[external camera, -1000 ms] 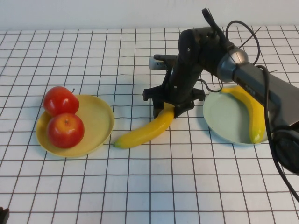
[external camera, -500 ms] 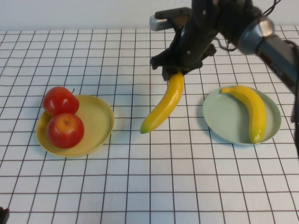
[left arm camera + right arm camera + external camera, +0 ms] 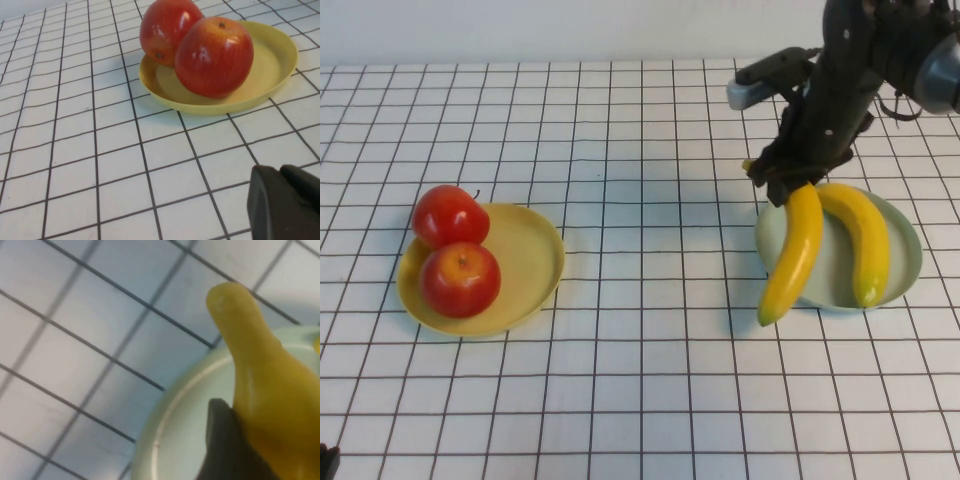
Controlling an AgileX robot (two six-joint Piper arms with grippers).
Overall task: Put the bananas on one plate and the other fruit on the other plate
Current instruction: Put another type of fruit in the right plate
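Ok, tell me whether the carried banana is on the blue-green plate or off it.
Off: the carried banana hangs from the right hand above the blue-green plate, its lower tip past the rim.

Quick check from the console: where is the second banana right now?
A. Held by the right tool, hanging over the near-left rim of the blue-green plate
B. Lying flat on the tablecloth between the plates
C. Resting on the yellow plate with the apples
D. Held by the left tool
A: the right tool grips the top of the hanging banana, whose lower tip dangles past the rim of the blue-green plate.
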